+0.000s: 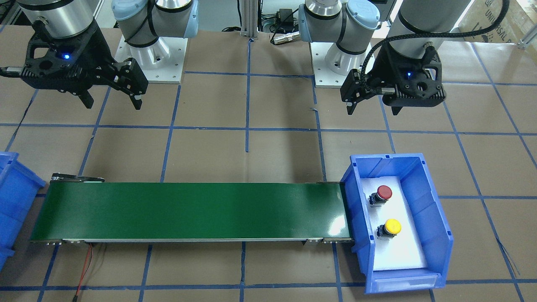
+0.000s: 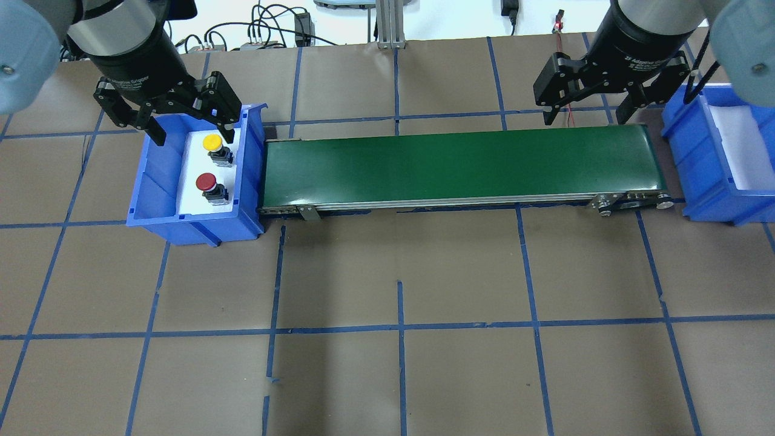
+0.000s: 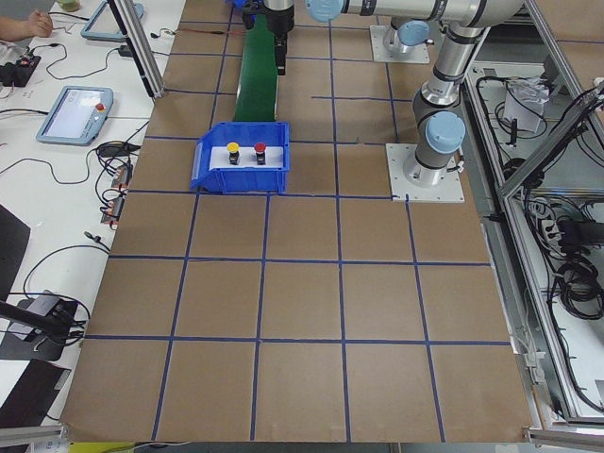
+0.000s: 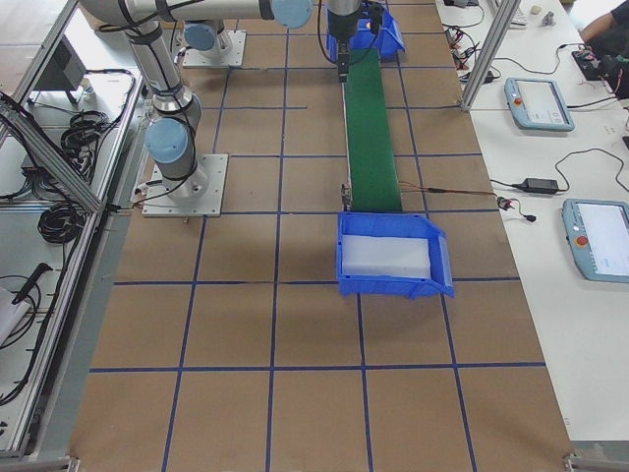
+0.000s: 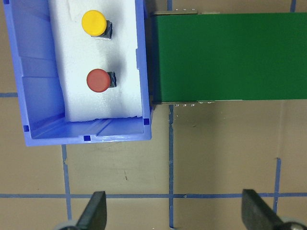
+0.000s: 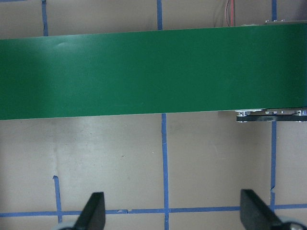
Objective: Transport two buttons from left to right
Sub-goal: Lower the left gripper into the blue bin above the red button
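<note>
The red button (image 1: 384,193) and the yellow button (image 1: 392,226) stand on white foam in a blue bin (image 1: 432,197) at the belt's left end. They also show in the overhead view, red (image 2: 207,181) and yellow (image 2: 212,143), and in the left wrist view, red (image 5: 98,80) and yellow (image 5: 93,22). My left gripper (image 2: 194,138) is open and empty. It hangs high, on the robot's side of that bin. My right gripper (image 2: 586,116) is open and empty. It hangs high near the belt's right end.
A green conveyor belt (image 2: 460,163) runs between the bin with the buttons and a second blue bin (image 2: 696,151) at the right end, lined with white foam. A red wire (image 1: 86,264) trails from the belt's right end. Brown paper with blue tape lines covers the table.
</note>
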Controlling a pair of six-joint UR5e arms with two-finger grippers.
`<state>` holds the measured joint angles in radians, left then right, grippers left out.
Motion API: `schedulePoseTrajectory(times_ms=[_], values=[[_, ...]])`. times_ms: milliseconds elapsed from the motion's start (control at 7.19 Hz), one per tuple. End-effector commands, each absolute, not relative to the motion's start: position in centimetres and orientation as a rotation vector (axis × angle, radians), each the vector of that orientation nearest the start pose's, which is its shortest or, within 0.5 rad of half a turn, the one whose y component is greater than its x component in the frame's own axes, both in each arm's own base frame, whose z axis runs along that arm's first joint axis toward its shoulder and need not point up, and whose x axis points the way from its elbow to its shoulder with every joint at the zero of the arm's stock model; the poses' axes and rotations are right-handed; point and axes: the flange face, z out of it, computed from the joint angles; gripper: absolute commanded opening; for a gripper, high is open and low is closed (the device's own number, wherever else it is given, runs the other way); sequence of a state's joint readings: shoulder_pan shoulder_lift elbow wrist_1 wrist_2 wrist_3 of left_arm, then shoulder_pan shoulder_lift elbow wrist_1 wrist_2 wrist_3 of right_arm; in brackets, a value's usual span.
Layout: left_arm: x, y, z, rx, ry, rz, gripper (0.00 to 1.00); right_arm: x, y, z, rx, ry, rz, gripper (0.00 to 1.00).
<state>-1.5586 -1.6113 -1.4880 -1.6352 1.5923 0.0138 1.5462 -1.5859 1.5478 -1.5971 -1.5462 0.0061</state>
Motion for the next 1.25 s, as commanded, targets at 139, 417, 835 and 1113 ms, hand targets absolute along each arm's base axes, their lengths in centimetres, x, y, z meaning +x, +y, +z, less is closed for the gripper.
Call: schedulePoseTrajectory(times_ms=[139,417,835,1113], values=[[-12.5,-50.8,50.2,0.003,3.122,0.036,1.0,12.4,-49.5,50.9,0.047,3.116,-0.098,1.0],[-12.5,-50.6,50.2,0.003,3.119,0.036,1.0,12.4,-49.3,51.2,0.046,3.115,-0.108,1.0],[-10.4,-53.2,46.7,-0.02,3.118,0.118,1.0,12.4,-49.4,51.0,0.044,3.116,-0.101,1.0],[-3.1,-57.2,43.4,0.075,3.128,0.065,1.0,12.4,-49.4,51.0,0.047,3.116,-0.101,1.0]])
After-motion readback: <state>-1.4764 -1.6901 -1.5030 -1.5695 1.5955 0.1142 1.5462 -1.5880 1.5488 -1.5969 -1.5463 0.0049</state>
